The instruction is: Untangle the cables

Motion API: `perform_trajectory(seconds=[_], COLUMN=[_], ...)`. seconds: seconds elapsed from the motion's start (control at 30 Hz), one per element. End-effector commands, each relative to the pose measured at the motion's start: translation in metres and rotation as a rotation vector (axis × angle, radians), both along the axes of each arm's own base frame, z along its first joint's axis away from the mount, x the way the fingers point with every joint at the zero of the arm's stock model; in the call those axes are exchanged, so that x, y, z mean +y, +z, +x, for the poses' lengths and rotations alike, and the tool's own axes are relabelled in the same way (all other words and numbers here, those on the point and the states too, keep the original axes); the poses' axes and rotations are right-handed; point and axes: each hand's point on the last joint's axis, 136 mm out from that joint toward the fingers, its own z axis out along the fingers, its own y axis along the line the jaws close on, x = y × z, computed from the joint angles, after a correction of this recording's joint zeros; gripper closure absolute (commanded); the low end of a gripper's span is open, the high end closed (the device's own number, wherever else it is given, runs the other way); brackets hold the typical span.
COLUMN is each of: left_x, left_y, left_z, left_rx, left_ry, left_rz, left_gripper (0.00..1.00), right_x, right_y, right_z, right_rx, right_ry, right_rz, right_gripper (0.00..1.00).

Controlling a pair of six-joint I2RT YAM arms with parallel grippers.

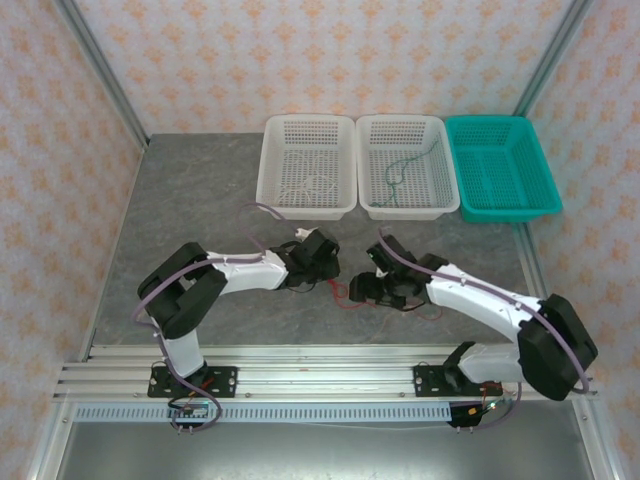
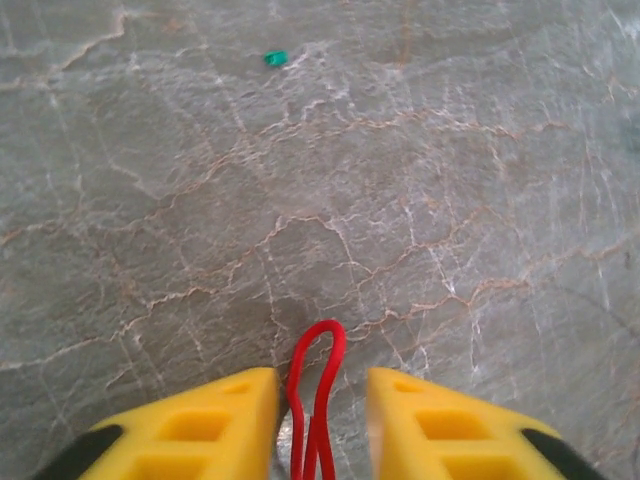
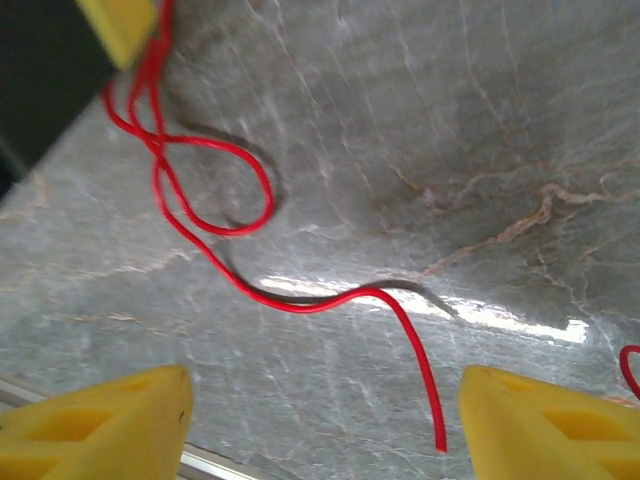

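Separation of the red cable seems in hand: looped on the tabletop, one bend sits between the left gripper fingers, grip unclear, while the wide-spread right gripper hovers over its free end, probably the next thing to pinch.

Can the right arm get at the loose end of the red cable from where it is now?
Probably yes. The right gripper has its jaws wide open, and the loose end of the red cable lies on the bare table between them, with nothing covering it.
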Motion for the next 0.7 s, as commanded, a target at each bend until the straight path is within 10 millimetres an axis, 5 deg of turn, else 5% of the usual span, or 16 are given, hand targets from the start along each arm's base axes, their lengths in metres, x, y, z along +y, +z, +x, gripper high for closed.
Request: perform_trajectory(seconds=[0.0, 0.2, 0.3, 0.47, 0.67], left_x=[0.004, 0.006, 0.007, 0.015, 0.037], left_y=[-0.001, 0.001, 0.002, 0.008, 0.025], left_z=[0.007, 0.006, 0.006, 0.008, 0.013], left_rx=[-0.012, -0.016, -0.019, -0.038, -0.080], left_ry=[0.032, 0.028, 0.024, 0.019, 0.020], left_rz=[0.028, 0.029, 0.028, 0.036, 0.091], left_gripper=[0.82, 0.86, 0.92, 1.00, 1.00], right_x=[-0.009, -0.004, -0.003, -0.018, -0.034], right_y=[-0.020, -0.048, -0.053, -0.050, -0.019], right_z=[-0.001, -0.003, 0.002, 0.016, 0.030], right_rx=[0.008, 0.085, 0.072, 0.015, -0.106], right_ry=[0.035, 0.070, 0.058, -0.010, -0.067], right_rz=[-0.086, -0.120, -0.128, -0.218, -0.251], right_gripper=[0.27, 0.36, 0.55, 1.00, 1.00])
